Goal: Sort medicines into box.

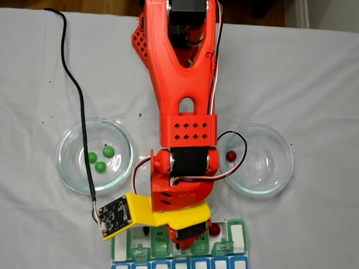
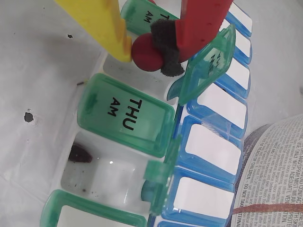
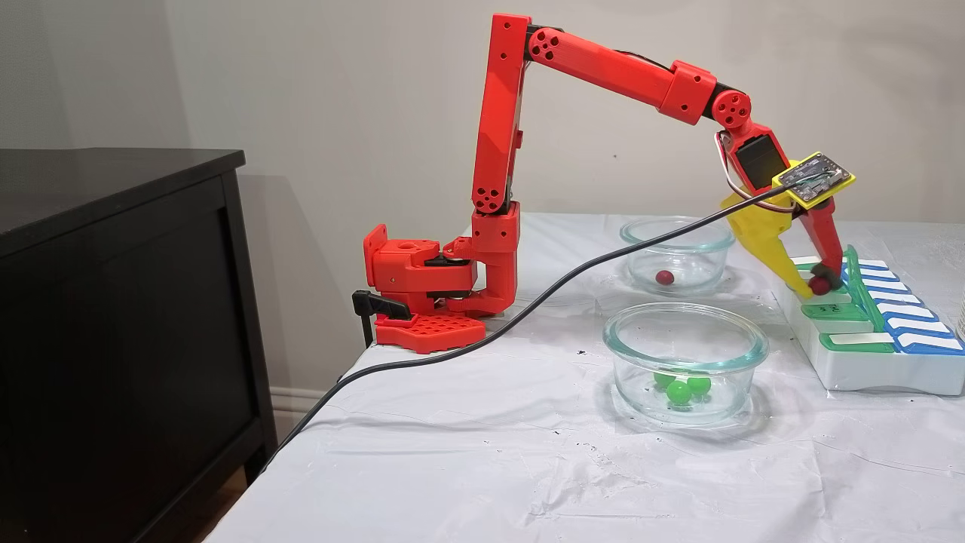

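My gripper [image 2: 147, 56] is shut on a red ball [image 2: 145, 53], pinched between the yellow finger [image 2: 106, 28] and the red finger's black pad [image 2: 168, 45]. It hangs just over an open compartment of the pill box [image 2: 118, 71], beside the shut THU AM lid [image 2: 125, 113]. From the side, the gripper [image 3: 819, 286] touches down at the box [image 3: 867, 366]. From above, another red ball [image 1: 214, 229] peeks out beside the arm at the box [image 1: 239, 236]. Three green balls [image 1: 102, 157] lie in the left dish. One red ball [image 1: 230, 154] lies in the right dish. A dark reddish shape [image 2: 80, 153] sits in another open compartment.
Two clear glass dishes [image 1: 69, 166] [image 1: 272, 173] flank the arm. A black cable [image 1: 80, 101] runs across the left dish to the wrist camera board. A black cabinet [image 3: 113, 302] stands off the table's left end. Printed paper [image 2: 277, 170] lies right of the box.
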Tool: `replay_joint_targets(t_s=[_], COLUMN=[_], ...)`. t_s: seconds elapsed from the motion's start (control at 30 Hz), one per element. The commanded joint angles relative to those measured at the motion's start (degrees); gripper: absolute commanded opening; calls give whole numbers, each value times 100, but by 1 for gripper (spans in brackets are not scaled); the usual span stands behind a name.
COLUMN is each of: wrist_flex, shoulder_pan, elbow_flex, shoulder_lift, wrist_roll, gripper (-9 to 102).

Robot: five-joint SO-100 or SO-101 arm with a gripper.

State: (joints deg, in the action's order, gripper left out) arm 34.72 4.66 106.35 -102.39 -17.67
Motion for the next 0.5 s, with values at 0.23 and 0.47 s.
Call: replay_joint_targets(t_s=[0.23,0.47], wrist_flex=[149,642], shoulder_pan=[149,149], elbow_flex=[-308,-431], shoulder_lift=[-308,-729], wrist_roll=[-264,-422], gripper=[20,15])
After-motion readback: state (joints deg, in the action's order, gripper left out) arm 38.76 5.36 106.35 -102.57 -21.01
